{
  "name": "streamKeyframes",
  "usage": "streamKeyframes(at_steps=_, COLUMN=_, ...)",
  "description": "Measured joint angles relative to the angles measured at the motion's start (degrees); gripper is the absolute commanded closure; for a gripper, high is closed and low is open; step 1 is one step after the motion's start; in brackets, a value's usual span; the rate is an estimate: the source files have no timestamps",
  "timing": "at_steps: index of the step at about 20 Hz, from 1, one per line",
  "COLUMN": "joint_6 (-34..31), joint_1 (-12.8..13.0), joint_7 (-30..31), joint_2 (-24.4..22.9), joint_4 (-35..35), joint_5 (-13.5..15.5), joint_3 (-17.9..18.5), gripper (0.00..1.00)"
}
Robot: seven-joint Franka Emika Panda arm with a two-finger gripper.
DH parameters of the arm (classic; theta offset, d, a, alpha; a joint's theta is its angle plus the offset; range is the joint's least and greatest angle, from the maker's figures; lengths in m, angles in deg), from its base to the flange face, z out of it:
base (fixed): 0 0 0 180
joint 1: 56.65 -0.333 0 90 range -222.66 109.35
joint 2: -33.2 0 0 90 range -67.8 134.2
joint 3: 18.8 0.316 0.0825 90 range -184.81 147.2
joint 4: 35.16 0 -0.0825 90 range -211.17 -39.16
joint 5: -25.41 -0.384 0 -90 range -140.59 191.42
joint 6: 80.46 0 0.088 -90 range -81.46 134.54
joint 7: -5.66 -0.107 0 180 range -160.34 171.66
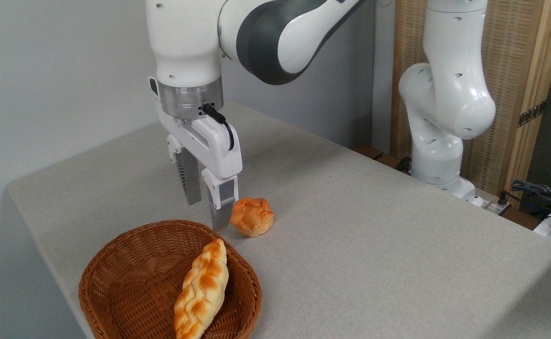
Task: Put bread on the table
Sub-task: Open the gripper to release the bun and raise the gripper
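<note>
Grey-beige fabric-covered table (374, 235): carries all items. White Franka arm's two-finger gripper (207, 212): jaws apart, empty, hanging above the basket's far rim, just left of the bun. Brown round wicker basket (115, 278): at the tabletop's near-left edge, holding a long braided pale-golden loaf (201, 289). Small round golden-orange bun (252, 216): on the tabletop, just beyond the basket.

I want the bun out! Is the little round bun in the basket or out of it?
Out. The bun sits on the grey table, just beyond the basket rim. Only the long braided loaf lies in the basket.
</note>
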Motion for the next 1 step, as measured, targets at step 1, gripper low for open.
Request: streamKeyframes(at_steps=1, joint_6=0.8, joint_1=-0.1, joint_7=0.0, joint_2=0.0, joint_4=0.0, joint_5=-0.6, joint_3=0.7, gripper=0.00)
